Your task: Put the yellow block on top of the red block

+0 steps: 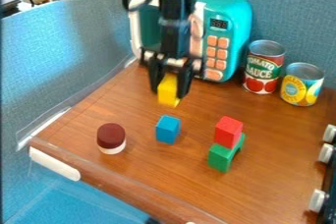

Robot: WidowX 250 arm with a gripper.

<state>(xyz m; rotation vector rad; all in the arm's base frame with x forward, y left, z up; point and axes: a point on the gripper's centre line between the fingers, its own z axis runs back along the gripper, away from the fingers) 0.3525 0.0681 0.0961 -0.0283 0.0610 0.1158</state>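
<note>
Two cans, a tomato sauce can (264, 68) and a yellow-labelled can (302, 84), stand on the worktop (164, 179) beside a teal toy microwave (231, 19), which rises just behind the hand (169, 89). Nearer the front are a blue block (167, 129) and, to its left in the view, a dark red and white cylinder (111, 138). The red block (228, 130) sits on a green block (222, 157), right of the blue one and apart from it. The hand is closed around the yellow block (168, 93), holding it up between its fingers, up and to the left of the red block in the view. The yellow block's long axis runs roughly upright, one end pointing down.
</note>
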